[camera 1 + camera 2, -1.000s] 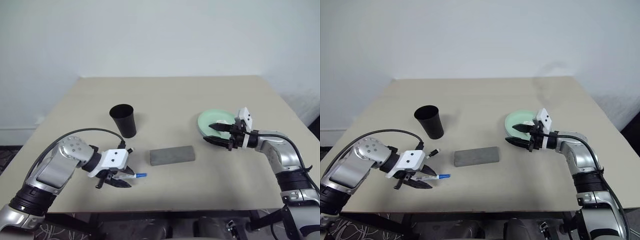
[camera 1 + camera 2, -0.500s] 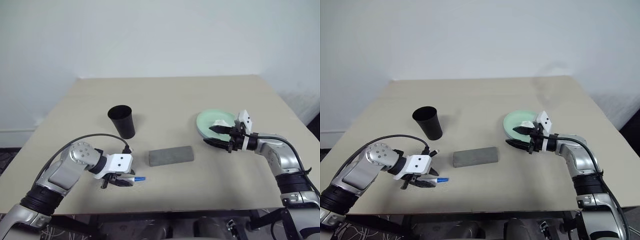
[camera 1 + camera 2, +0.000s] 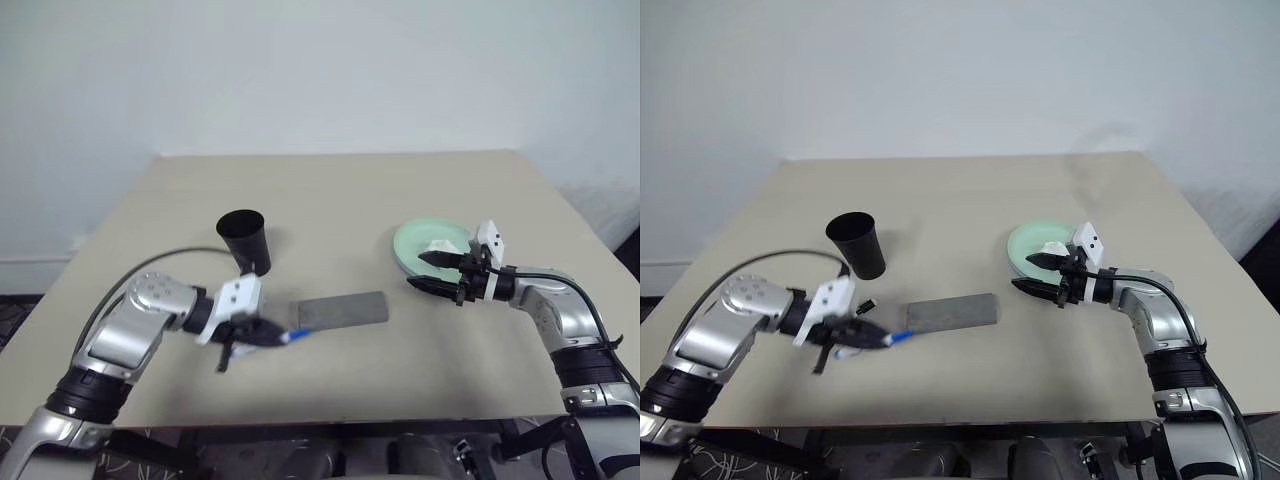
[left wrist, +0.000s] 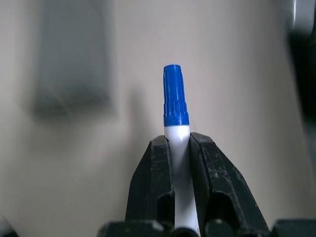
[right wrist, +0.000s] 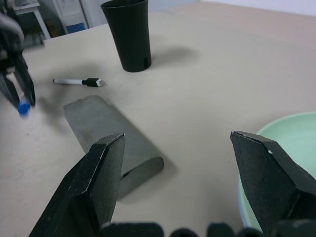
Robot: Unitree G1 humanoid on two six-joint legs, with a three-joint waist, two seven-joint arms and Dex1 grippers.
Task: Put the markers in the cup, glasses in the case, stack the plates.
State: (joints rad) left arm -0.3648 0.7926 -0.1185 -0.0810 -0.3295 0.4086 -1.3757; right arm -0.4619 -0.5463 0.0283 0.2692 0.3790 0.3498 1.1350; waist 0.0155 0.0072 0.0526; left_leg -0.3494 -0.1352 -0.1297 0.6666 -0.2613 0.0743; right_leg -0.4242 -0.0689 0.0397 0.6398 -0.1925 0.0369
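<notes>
Near the left front of the table (image 3: 330,200), the left gripper (image 3: 262,334) has its two black fingers (image 4: 157,170) clamped on the blue-capped marker (image 4: 176,106). That marker is lifted off the tabletop, its long axis running left to right, with the blue cap pointing right toward the case (image 3: 343,309). The left arm is bent across the near edge, its wrist turned so the gripper points right and slightly down. A second ago this marker lay flat on the table under fingers that stood apart; since then they have closed on it and the hand has risen and swung rightward.

Just left of the case, the black-capped marker (image 5: 78,81) lies on the table, near the cup (image 3: 245,240), which stands upright farther back. The right gripper (image 3: 436,270) hovers at the near edge of the mint green plate (image 3: 415,240), fingers wide apart and holding nothing, pointing left; it has not moved. A crumpled white tissue (image 3: 438,246) sits on that plate.
</notes>
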